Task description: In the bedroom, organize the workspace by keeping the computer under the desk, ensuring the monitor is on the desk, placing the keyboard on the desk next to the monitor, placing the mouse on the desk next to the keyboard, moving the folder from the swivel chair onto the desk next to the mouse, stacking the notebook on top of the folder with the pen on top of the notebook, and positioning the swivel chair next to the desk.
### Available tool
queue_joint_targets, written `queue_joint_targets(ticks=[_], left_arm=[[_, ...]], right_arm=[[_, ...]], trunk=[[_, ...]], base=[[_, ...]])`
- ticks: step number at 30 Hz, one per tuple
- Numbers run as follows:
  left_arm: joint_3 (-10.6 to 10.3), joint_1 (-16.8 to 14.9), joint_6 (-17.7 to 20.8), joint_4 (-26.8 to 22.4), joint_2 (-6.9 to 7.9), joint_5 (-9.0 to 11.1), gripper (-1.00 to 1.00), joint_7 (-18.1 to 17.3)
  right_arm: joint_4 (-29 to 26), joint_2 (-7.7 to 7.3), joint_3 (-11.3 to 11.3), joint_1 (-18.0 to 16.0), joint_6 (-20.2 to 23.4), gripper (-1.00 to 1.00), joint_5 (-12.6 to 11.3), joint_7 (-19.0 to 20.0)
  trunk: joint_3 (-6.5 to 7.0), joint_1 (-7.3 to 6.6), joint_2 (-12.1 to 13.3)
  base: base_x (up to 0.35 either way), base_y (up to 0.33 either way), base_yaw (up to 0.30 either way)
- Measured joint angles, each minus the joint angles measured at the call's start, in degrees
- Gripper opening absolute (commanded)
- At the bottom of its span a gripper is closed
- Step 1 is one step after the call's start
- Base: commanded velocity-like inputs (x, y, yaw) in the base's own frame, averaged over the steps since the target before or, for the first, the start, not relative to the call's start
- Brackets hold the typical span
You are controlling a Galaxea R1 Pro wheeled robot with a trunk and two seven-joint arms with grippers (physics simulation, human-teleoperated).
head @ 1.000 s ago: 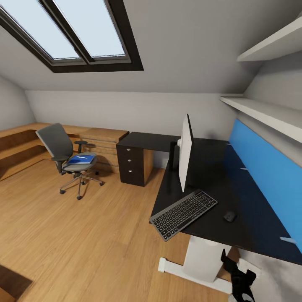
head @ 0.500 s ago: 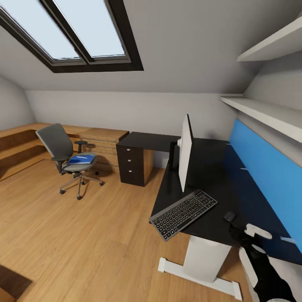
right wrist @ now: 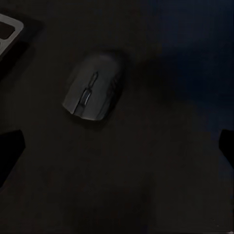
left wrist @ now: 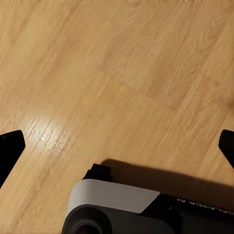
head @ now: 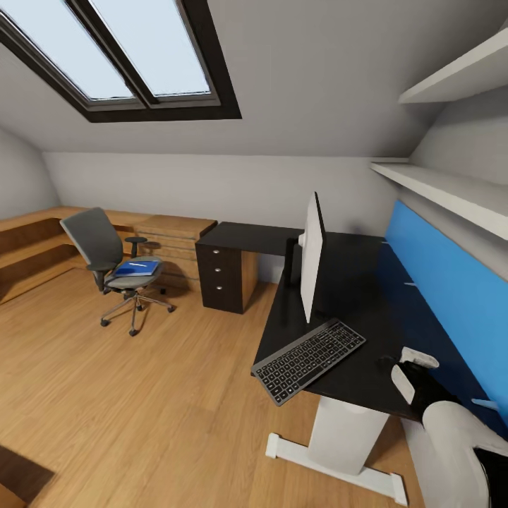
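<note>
Indoors, black desk (head: 353,282), wood floor (head: 141,395), skylight (head: 120,49)

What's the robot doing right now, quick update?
Right gripper open above the mouse on the desk. Left gripper open over floor. Folder on swivel chair. Nothing blocking.

Bare desk (right wrist: 161,175) all round mouse (right wrist: 93,92) — keyboard (right wrist: 7,27) corner nearest obstacle, apart
</note>
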Motion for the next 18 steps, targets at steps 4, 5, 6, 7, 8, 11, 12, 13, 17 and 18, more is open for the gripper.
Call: queue_joint_targets(ticks=[4, 5, 6, 7, 8, 11, 12, 13, 17, 18], left_arm=[[0.0, 0.0, -2.7, -0.2, 0.07, 0.0, 1.00, 0.0], [0.1, 0.0, -4.1, -0.2, 0.25, 0.0, 1.00, 0.0], [0.1, 0.0, -4.5, -0.2, 0.38, 0.1, 1.00, 0.0], [0.1, 0.0, -5.0, -0.1, 0.69, 0.1, 1.00, 0.1], [0.1, 0.0, -5.4, -0.1, 1.26, 0.1, 1.00, 0.1], [0.0, 0.0, -5.6, -0.1, 1.60, 0.2, 1.00, 0.1], [0.0, 0.0, -5.6, -0.1, 1.64, 0.2, 1.00, 0.1], [-0.1, 0.0, -5.6, -0.1, 1.65, 0.2, 1.00, 0.1], [-0.3, 0.0, -5.6, -0.1, 1.64, 0.0, 1.00, 0.0], [-0.3, 0.0, -5.6, -0.1, 1.65, 0.0, 1.00, 0.0]], right_arm=[[4.2, -0.50, 0.5, -2.1, -4.7, 1.00, 2.6, 0.3], [4.4, -0.49, 0.7, -2.2, -5.0, 1.00, 2.8, 0.3], [4.5, -0.48, 0.7, -2.2, -5.1, 1.00, 2.9, 0.3], [4.6, -0.51, 0.9, -2.2, -5.2, 1.00, 3.0, 0.3], [4.7, -0.53, 1.2, -2.2, -5.2, 1.00, 3.2, 0.3], [4.8, -0.59, 1.3, -2.2, -5.2, 1.00, 3.3, 0.3], [4.9, -0.62, 1.4, -2.2, -5.2, 1.00, 3.4, 0.3], [4.9, -0.66, 1.4, -2.2, -5.3, 1.00, 3.4, 0.3], [5.1, -0.72, 1.4, -2.2, -5.2, 1.00, 3.4, 0.3], [5.1, -0.72, 1.4, -2.2, -5.2, 1.00, 3.4, 0.2]], trunk=[[0.00, -0.03, 0.0], [0.00, -0.03, 0.0], [0.00, -0.03, 0.0], [0.00, -0.03, 0.0], [0.00, -0.03, 0.0], [0.00, -0.03, 0.0], [0.00, -0.03, 0.0], [0.00, -0.03, 0.0], [0.00, -0.03, 0.0], [0.00, -0.03, 0.0]], base=[[0.217, 0.000, 0.000], [0.291, 0.000, 0.000], [0.300, 0.000, 0.000], [0.308, 0.000, 0.000], [0.310, -0.008, 0.000], [0.312, -0.047, 0.000], [0.314, -0.092, 0.000], [0.315, -0.112, 0.000], [0.313, -0.120, 0.000], [0.313, -0.125, 0.000]])
